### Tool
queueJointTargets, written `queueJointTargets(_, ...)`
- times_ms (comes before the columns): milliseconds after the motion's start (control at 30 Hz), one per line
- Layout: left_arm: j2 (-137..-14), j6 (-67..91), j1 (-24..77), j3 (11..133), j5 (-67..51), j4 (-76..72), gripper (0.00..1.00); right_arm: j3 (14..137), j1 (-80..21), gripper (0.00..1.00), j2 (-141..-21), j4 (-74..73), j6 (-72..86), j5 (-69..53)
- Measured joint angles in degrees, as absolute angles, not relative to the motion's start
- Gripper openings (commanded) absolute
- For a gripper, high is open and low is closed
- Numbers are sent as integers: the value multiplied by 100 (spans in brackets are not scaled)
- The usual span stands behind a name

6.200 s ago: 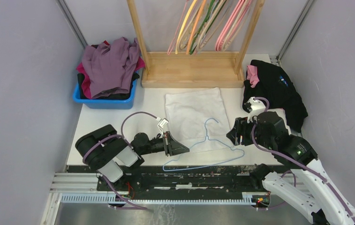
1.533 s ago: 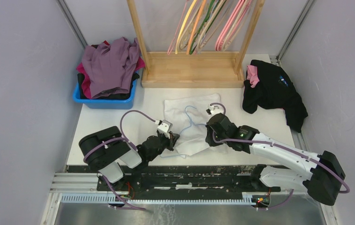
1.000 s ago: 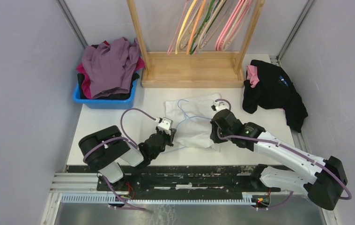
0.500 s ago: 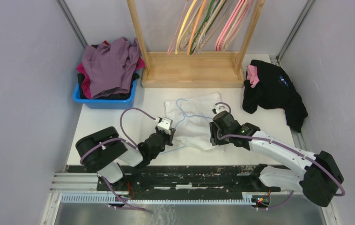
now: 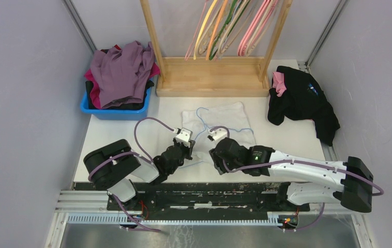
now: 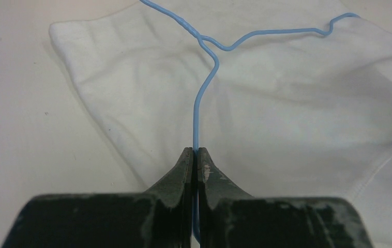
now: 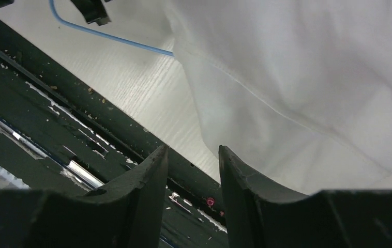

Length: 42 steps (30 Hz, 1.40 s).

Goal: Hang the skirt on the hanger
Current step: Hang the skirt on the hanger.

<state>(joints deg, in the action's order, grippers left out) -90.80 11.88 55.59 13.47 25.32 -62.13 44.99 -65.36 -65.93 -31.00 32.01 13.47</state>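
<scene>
- From the top external camera, the white skirt [image 5: 225, 118] lay flat on the table [image 5: 116, 137], in front of the wooden rack [image 5: 212, 77] and between the two arms' reach.
- The blue wire hanger [image 5: 203, 120] lay on the skirt, its hook over the cloth's far left part and a wire running toward the right edge.
- The left gripper [image 5: 190, 153] sat low at the skirt's near left corner. The right gripper [image 5: 213, 157] was just beside it, at the near hem.
- A blue bin [image 5: 115, 112] heaped with purple clothing [image 5: 121, 72] stood far left, and a black garment [image 5: 302, 101] lay far right.
- From the left wrist, the left gripper [image 6: 194, 152] was pinched tight on the hanger [image 6: 200, 103]. The thin wire ran up from between the pressed fingers and forked over the skirt [image 6: 297, 103].
- From the right wrist, the right gripper [image 7: 193, 152] had its fingers parted with nothing between them. It hung over the table's near edge, beside the hem of the skirt [image 7: 297, 67], apart from the cloth. A stretch of the hanger [image 7: 116, 37] emerged from under that hem.
</scene>
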Motion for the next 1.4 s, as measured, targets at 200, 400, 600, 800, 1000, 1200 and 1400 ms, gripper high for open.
queueJointTargets(200, -9080, 1186, 5564, 1354, 2534, -6178, 3, 4925, -6777, 50, -7323, -3002, 2797, 1708)
queueJointTargets(400, -9080, 1179, 5564, 1356, 2536, -6145, 3, 5297, -6777, 55, -8444, -2764, 2388, 1839)
queueJointTargets(600, -9080, 1157, 5520, 1356, 2613, -6053, 3, 5430, -6777, 54, -8884, -2729, 2228, 1959)
queueJointTargets(800, -9080, 1205, 5448, 1354, 2810, -5924, 3, 5596, -6777, 43, -9126, -2749, 2226, 2174)
queueJointTargets(1000, -9080, 1282, 5400, 1350, 2871, -5780, 3, 5638, -6772, 27, -9295, -2657, 2237, 2290)
queueJointTargets(1200, -9080, 1356, 5369, 1345, 2991, -5647, 3, 5636, -6726, 11, -9415, -2464, 2239, 2272)
queueJointTargets(1400, -9080, 1361, 5380, 1347, 2969, -5640, 3, 5518, -6608, 3, -9286, -2338, 2143, 1918)
